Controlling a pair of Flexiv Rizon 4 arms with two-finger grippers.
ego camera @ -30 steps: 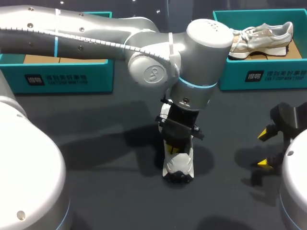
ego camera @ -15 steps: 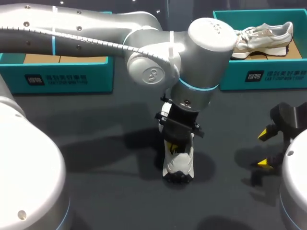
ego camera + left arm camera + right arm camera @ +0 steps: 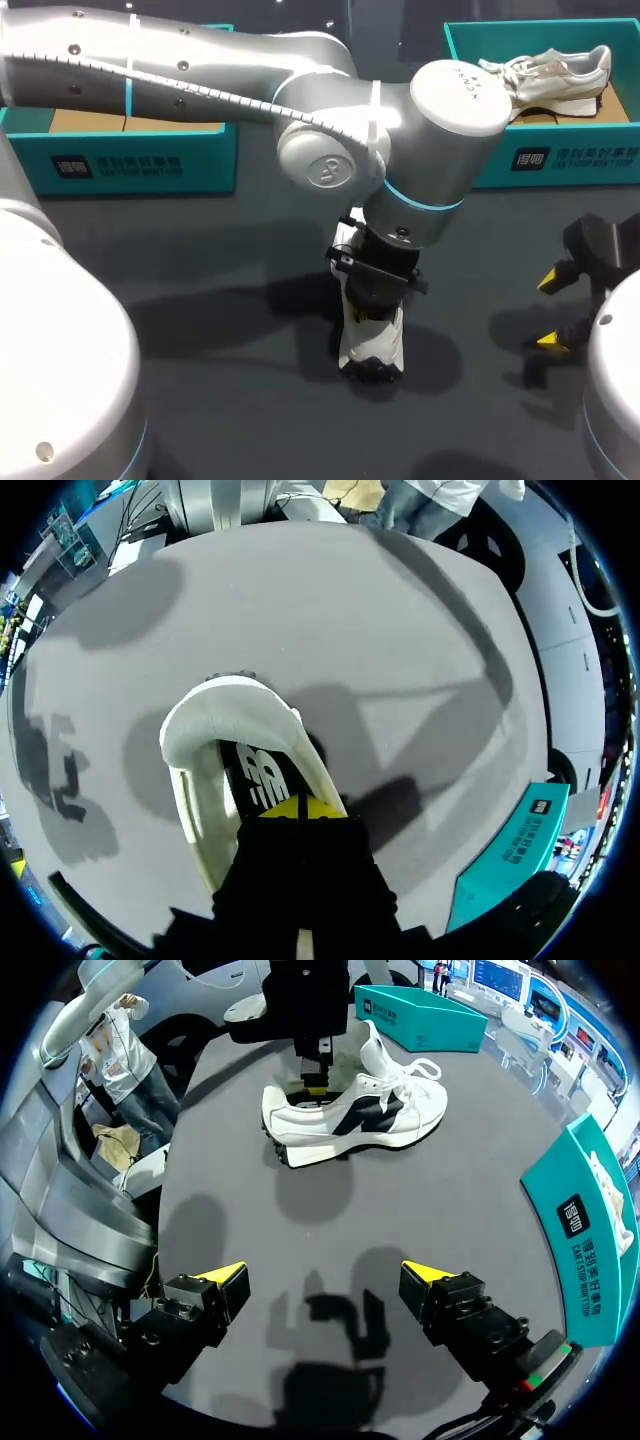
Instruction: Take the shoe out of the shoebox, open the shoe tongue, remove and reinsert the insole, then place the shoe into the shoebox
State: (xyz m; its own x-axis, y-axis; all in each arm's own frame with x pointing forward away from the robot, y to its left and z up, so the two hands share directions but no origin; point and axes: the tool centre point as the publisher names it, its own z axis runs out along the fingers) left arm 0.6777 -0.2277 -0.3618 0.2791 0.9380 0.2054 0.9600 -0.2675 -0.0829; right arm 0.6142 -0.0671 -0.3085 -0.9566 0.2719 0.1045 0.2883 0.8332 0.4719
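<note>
Our left gripper reaches down into the heel opening of the white shoe. The shoe stands on its sole at the middle of the dark table, outside the left shoebox and the right shoebox. The gripper's yellow tips are pressed together at the dark insole; whether they pinch it we cannot tell. Our right gripper hangs open, well apart from the shoe. A second shoe lies in the right shoebox.
</note>
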